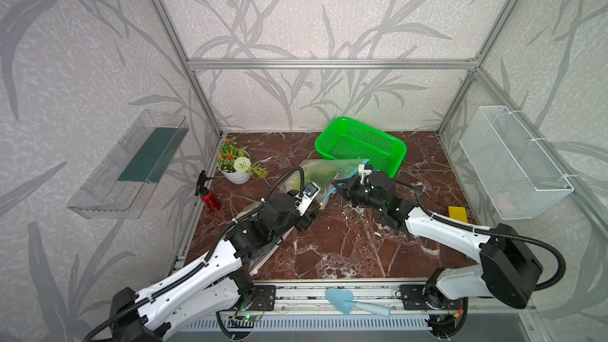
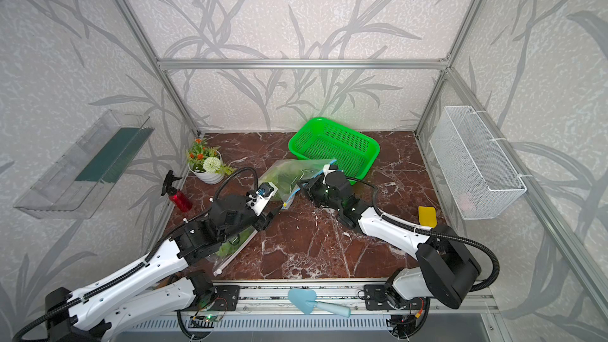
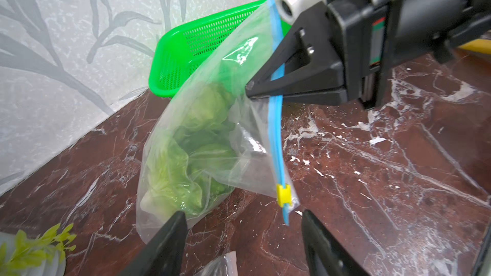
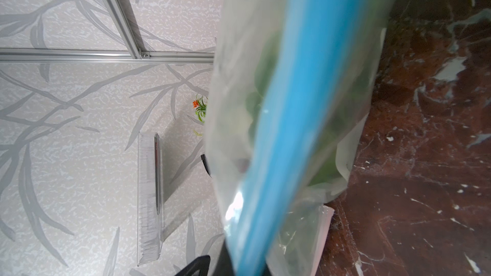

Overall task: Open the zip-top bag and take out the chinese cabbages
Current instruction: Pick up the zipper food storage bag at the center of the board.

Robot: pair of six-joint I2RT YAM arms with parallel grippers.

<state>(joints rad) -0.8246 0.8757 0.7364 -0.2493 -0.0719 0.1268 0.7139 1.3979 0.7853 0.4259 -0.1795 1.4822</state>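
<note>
Zip-top bag [image 3: 202,142], pinched by right hand [image 3: 250,91], clearest from left wrist

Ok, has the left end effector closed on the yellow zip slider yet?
No, in the left wrist view the left end effector is open, with the yellow slider untouched just ahead of its fingers.

Red-brown marble-patterned tabletop [image 1: 345,248]. Bright green perforated plastic basket [image 1: 362,148], rectangular, at the back. White ribbed pot of artificial orange and white flowers [image 1: 235,164], back left corner. Red spray bottle with black trigger [image 1: 210,200], near the pot by the left wall. Flat yellow piece [image 1: 458,214], right edge. Pale blue plastic trowel [image 1: 348,301], on the front aluminium rail. White wire-mesh basket [image 1: 513,166], right wall. Clear plastic shelf with dark green liner [image 1: 131,166], left wall.
</note>
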